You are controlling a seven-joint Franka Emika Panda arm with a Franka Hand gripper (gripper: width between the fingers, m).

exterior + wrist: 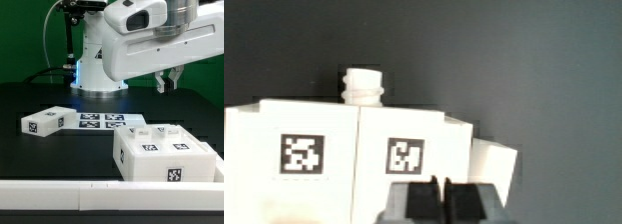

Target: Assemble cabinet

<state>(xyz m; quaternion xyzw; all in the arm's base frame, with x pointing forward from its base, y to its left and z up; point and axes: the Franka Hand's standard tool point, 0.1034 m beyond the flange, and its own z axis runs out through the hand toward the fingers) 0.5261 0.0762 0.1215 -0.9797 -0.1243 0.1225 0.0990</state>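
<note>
The white cabinet body [165, 155] stands at the front of the exterior view's right, with black-and-white tags on its top and front. In the wrist view the cabinet [349, 150] shows two tags on its top, and a white peg-like part [363, 85] sticks out at one edge. My gripper [168, 80] hangs above the cabinet, clear of it. In the wrist view my gripper [438, 200] has its fingers pressed together with nothing between them. A loose white cabinet panel [47, 122] with a tag lies on the exterior view's left.
The marker board [100, 122] lies flat on the black table between the loose panel and the cabinet. The white robot base [95, 60] stands behind it. A white rail [60, 190] runs along the front edge.
</note>
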